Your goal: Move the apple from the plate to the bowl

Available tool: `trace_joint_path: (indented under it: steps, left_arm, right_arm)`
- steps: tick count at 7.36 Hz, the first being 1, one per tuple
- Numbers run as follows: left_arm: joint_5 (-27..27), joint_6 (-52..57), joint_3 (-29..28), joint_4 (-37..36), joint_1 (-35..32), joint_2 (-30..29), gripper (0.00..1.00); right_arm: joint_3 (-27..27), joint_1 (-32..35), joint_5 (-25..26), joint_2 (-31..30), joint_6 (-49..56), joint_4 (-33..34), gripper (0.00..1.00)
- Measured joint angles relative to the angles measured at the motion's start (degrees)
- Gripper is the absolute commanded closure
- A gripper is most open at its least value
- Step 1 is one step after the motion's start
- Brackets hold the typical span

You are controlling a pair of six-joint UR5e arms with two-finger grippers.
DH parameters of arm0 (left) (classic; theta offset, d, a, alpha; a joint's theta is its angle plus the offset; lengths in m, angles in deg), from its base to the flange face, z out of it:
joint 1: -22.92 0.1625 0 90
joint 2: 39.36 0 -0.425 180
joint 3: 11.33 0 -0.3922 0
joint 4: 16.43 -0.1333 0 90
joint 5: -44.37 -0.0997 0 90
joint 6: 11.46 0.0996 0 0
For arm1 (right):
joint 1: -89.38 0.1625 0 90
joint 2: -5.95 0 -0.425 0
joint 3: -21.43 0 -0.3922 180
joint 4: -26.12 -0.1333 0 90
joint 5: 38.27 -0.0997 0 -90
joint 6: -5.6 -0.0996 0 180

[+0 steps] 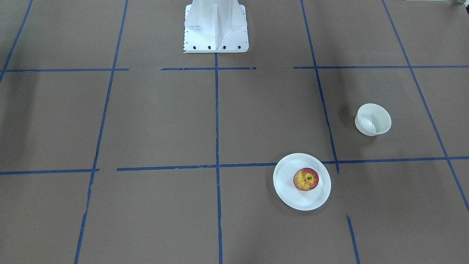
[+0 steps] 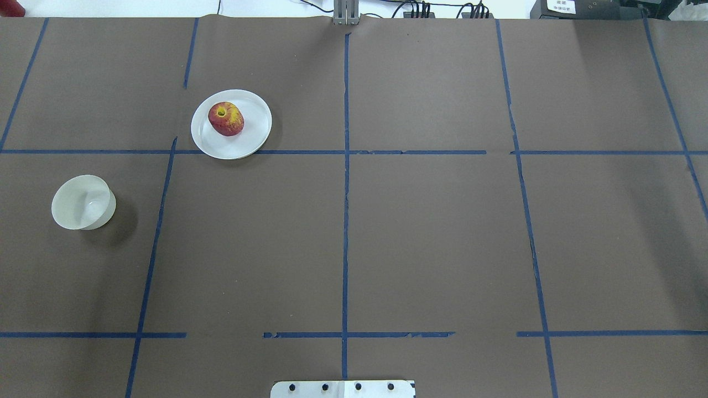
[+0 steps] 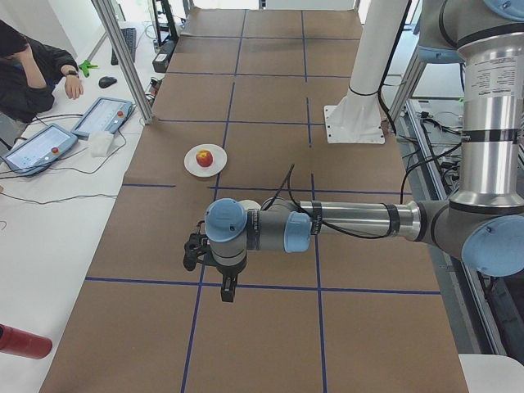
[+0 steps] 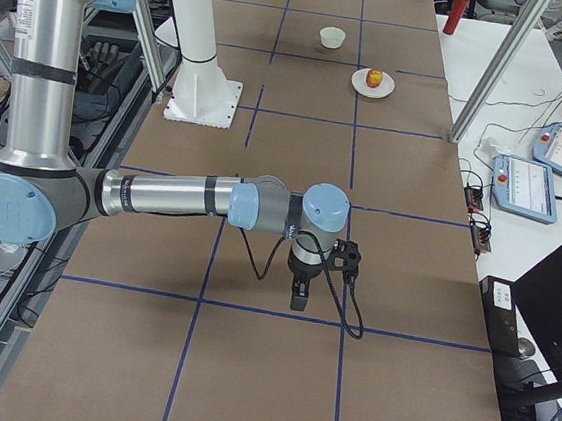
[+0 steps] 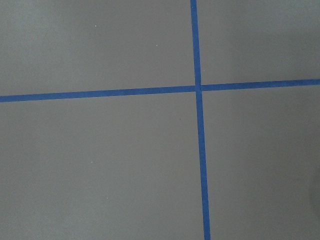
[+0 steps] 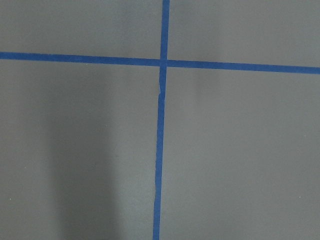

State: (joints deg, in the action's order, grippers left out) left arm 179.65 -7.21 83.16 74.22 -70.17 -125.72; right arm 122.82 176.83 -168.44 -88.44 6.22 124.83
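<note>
The red and yellow apple [image 2: 225,118] sits on the white plate [image 2: 251,135] at the far left of the table. It also shows in the front view as apple [image 1: 306,179] on plate [image 1: 286,183]. The small white bowl [image 2: 83,202] stands empty, nearer the robot and further left; it also shows in the front view [image 1: 373,119]. My left gripper [image 3: 228,291] hangs above the table, well short of the plate. My right gripper [image 4: 298,298] hangs over the table's other end, far from both dishes. I cannot tell whether either is open or shut.
The robot's white base [image 1: 216,27] stands at the table's middle edge. Blue tape lines [image 2: 345,193] grid the brown table. Both wrist views show only tape crossings. Operators' tablets [image 3: 102,116] and a person [image 3: 29,70] are beside the table.
</note>
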Motion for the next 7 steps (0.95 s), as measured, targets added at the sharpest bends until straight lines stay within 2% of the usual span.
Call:
trace_joint_path:
  steps: [4, 5, 7]
  left_arm:
    - [-0.4, -1.2, 1.6, -0.2, 0.2, -2.0, 0.0]
    - [-0.5, -4.3, 4.0, -0.3, 2.0, -2.7, 0.0]
    - [-3.1, -18.8, 9.7, -0.7, 11.8, -7.0, 0.0]
  right_arm:
    - [0.0, 0.0, 0.0, 0.0, 0.0, 0.0, 0.0]
    - [0.0, 0.0, 0.0, 0.0, 0.0, 0.0, 0.0]
    - [0.0, 0.0, 0.0, 0.0, 0.0, 0.0, 0.0]
